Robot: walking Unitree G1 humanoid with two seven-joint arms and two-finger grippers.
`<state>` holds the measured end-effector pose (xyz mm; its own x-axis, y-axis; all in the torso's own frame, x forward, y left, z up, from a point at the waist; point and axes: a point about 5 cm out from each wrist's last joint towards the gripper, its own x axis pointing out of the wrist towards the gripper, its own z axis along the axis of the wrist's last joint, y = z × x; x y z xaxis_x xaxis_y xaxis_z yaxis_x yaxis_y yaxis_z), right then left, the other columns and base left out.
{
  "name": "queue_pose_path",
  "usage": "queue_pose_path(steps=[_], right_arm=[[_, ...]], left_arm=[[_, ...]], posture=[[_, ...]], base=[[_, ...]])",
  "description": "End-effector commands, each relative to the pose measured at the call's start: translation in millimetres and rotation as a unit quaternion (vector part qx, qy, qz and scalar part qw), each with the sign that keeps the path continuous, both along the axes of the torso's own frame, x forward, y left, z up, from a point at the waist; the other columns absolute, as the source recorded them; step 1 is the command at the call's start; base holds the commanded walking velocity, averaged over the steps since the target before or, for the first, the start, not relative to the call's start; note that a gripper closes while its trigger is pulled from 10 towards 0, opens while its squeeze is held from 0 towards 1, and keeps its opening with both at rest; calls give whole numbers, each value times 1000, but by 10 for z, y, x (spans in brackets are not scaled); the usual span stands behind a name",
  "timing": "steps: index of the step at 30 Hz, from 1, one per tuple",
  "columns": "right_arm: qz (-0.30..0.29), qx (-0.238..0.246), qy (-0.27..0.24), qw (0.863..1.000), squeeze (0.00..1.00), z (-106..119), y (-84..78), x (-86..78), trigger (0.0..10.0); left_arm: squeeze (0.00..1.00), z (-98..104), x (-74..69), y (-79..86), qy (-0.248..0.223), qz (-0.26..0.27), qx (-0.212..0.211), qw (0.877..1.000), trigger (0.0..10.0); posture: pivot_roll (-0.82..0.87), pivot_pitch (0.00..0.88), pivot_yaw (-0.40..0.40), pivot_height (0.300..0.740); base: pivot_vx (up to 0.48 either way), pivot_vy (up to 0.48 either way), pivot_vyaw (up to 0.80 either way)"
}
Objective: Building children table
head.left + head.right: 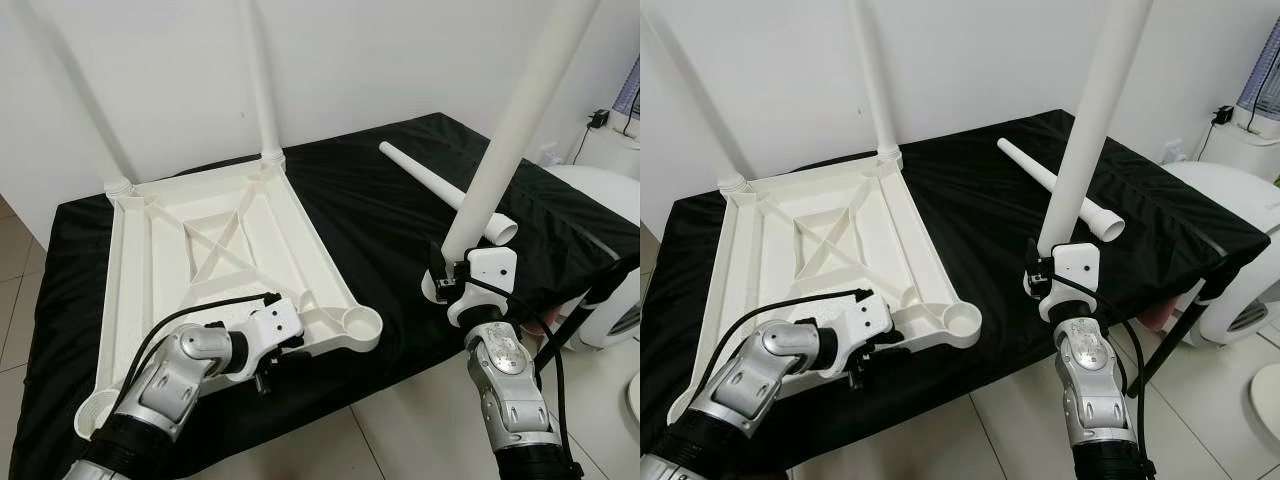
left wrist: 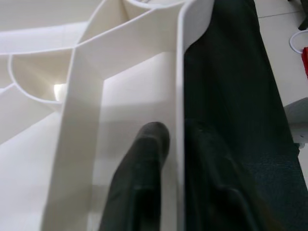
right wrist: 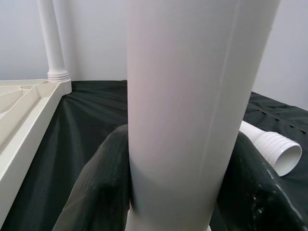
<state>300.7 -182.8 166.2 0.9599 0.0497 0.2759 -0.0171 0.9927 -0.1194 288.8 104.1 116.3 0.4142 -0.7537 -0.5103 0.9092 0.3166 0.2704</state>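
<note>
A: Gripping status?
B: Right gripper [image 1: 1042, 278] clamped on upright table leg [image 1: 1090, 130], one finger [image 3: 103, 185] each side.
A: Left?
B: Left gripper [image 2: 175, 159] pinches inverted tabletop [image 1: 230, 250] rim wall, fingers [image 2: 142, 173] straddling it. Spare leg [image 1: 440, 185] lies beyond.

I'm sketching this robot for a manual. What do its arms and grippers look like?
Both arms are jointed silver metal with black cuffs below. The left gripper and right gripper each have a white wrist housing and two long black fingers. Black cables loop along each forearm.
</note>
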Motion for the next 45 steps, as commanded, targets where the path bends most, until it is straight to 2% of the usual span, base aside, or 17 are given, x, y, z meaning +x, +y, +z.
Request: queue_pose_path(steps=[1, 2, 3, 5, 6, 9, 10, 11, 17, 21, 24, 25, 28, 31, 35, 37, 45], right_arm=[[1, 3, -8, 1000, 0, 44, 13, 6, 10000], [0, 3, -8, 1000, 0, 42, 13, 4, 10000], [0, 3, -8, 1000, 0, 41, 11, 2, 10000], [-1, 4, -8, 1000, 0, 41, 10, 1, 10000], [-2, 4, -9, 1000, 0, 47, 5, 0, 10000], [-3, 3, -10, 1000, 0, 53, -1, 0, 10000], [-3, 3, -11, 1000, 0, 58, -3, 0, 10000], [-2, 4, -13, 1000, 0, 69, -4, 1, 10000], [5, 5, -26, 1000, 0, 145, -11, 22, 10000], [6, 4, -29, 1000, 0, 170, -19, 37, 10000], [10, 0, -37, 999, 0, 236, -44, 79, 10000], [10, 0, -37, 999, 0, 236, -44, 79, 10000], [29, -6, -49, 998, 0, 366, -58, 170, 10000], [39, -2, -49, 998, 0, 391, -35, 189, 10000], [76, 9, -42, 996, 0, 419, 84, 210, 10000], [102, 8, -21, 995, 0, 382, 178, 200, 10000], [162, 10, 26, 986, 0, 263, 350, 177, 10000]], left_arm=[[0, 7, 7, 25, -1, 8, 8, 1000, 2196], [0, 7, -2, 11, 0, 6, 8, 1000, 2431], [0, 5, -11, -6, 3, 6, 6, 1000, 3137], [0, 3, -20, -19, 4, 4, 7, 1000, 3490], [0, -6, -27, -38, 6, 6, 11, 1000, 6471], [0, -14, -33, -55, 8, 9, 15, 1000, 6510], [0, -13, -36, -77, 9, 10, 15, 1000, 8980], [0, -1, -31, -114, 10, 15, 10, 1000, 10000], [0, 94, -15, -297, -1, 19, -13, 1000, 10000], [0, 120, -10, -351, -5, 16, -18, 1000, 10000], [0, 191, 9, -494, -14, 11, -33, 999, 10000], [0, 191, 9, -494, -14, 11, -33, 999, 10000], [0, 260, 44, -736, -32, 9, -46, 998, 10000], [0, 276, 61, -780, -34, 16, -51, 998, 10000], [0, 295, 82, -845, -42, 25, -52, 997, 10000], [0, 293, 74, -848, -46, 23, -51, 997, 10000], [0, 330, 79, -840, -61, 30, -54, 996, 10000]], posture=[[-126, 22, 114, 740], [-127, 22, 115, 740], [-128, 22, 116, 740], [-127, 23, 117, 740], [-129, 24, 118, 740], [-129, 25, 119, 740], [-129, 24, 119, 740], [-131, 24, 118, 740], [-130, 25, 119, 740], [-126, 26, 114, 740], [-123, 27, 112, 740], [-123, 27, 112, 740], [-125, 28, 107, 740], [-121, 27, 105, 740], [-120, 25, 101, 740], [-119, 24, 98, 740], [-115, 21, 93, 740]], base=[[0, 0, 0], [0, 0, 0], [0, 0, 0], [0, 0, 0], [0, 0, 0], [0, 0, 0], [0, 0, 0], [0, 0, 0], [0, 0, 0], [0, 0, 0], [0, 0, 0], [0, 0, 0], [0, 0, 0], [0, 0, 0], [0, 0, 0], [0, 0, 0], [0, 0, 0]])
